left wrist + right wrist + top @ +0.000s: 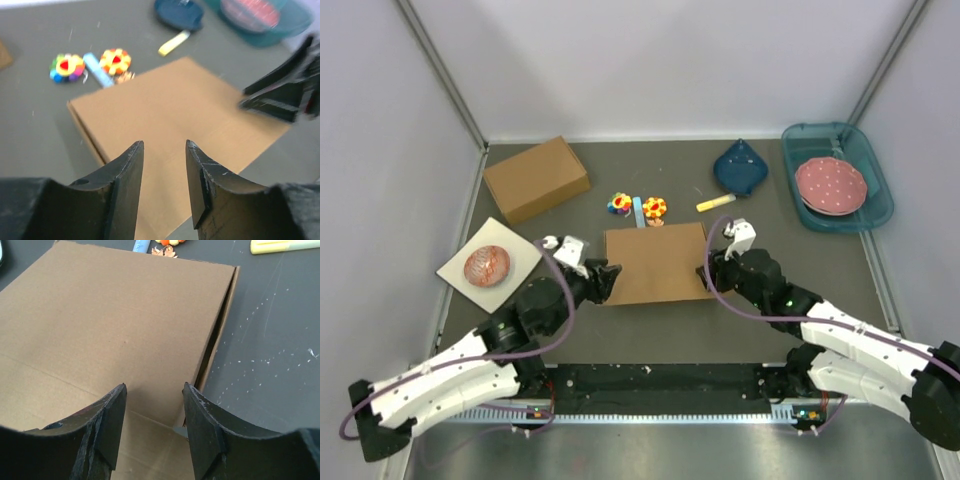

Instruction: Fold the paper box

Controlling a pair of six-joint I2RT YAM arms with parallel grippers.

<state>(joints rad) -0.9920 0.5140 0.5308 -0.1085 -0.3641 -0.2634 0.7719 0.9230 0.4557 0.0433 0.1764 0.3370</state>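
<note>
Brown paper box (pixel 655 263), closed, between end effectors (pixel 605 280) (pixel 712 268)

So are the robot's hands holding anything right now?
No, nothing is held. The left gripper and the right gripper both have their fingers apart above the flat cardboard box, one at each end.

This is a robotics lab cell. Plain white panels (pixel 650 60) close in the back and both sides, framed by bare metal posts (pixel 441 70) slanting down the upper left and upper right. A dark grey table (pixel 650 330) fills the middle of the frame. Along the bottom, a black rail (pixel 660 385) carries the left arm (pixel 450 375) and the right arm (pixel 860 340), with purple cables (pixel 760 319) looping loose. Unrelated props lie scattered across the upper half: a teal tray (pixel 860 140), a colourful toy (pixel 620 204) and a yellow marker (pixel 714 203).
</note>
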